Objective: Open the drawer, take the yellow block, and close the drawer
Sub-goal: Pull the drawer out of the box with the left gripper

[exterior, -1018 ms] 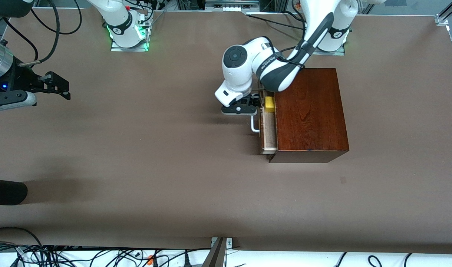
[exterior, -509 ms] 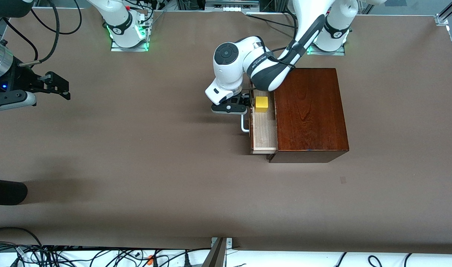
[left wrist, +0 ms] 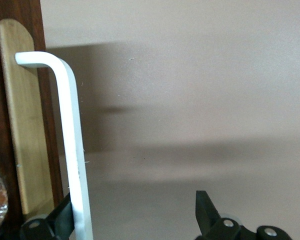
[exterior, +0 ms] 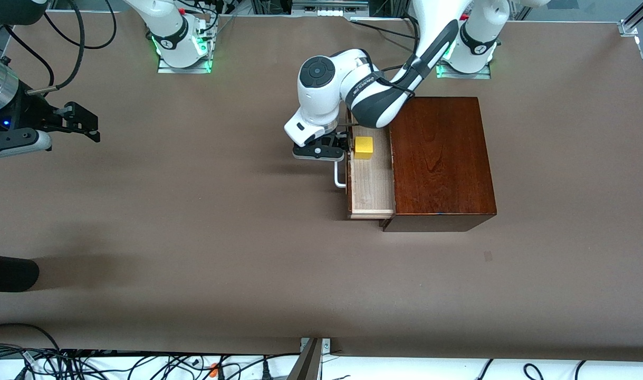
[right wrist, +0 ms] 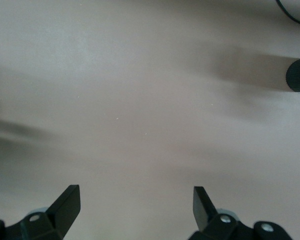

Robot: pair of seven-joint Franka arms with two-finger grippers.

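Observation:
The dark wooden box [exterior: 440,158] stands toward the left arm's end of the table. Its drawer [exterior: 373,187] is pulled partly out, showing the pale interior. The yellow block [exterior: 363,148] lies in the drawer at the end farther from the front camera. My left gripper [exterior: 333,150] is at the white handle [exterior: 338,177]. In the left wrist view the left gripper [left wrist: 134,207] is open, with one finger hooked between the handle [left wrist: 72,150] and the drawer front [left wrist: 25,125]. My right gripper [exterior: 92,125] waits open over bare table, with nothing between its fingers in the right wrist view [right wrist: 135,200].
A black rounded object [exterior: 10,273] juts in at the right arm's end of the table, nearer the front camera; it also shows in the right wrist view [right wrist: 297,75]. Cables run along the table's edges.
The drawer has slid farther out of the box toward the right arm's end, with my left gripper moving along at the handle. More of the interior and the whole yellow block now show.

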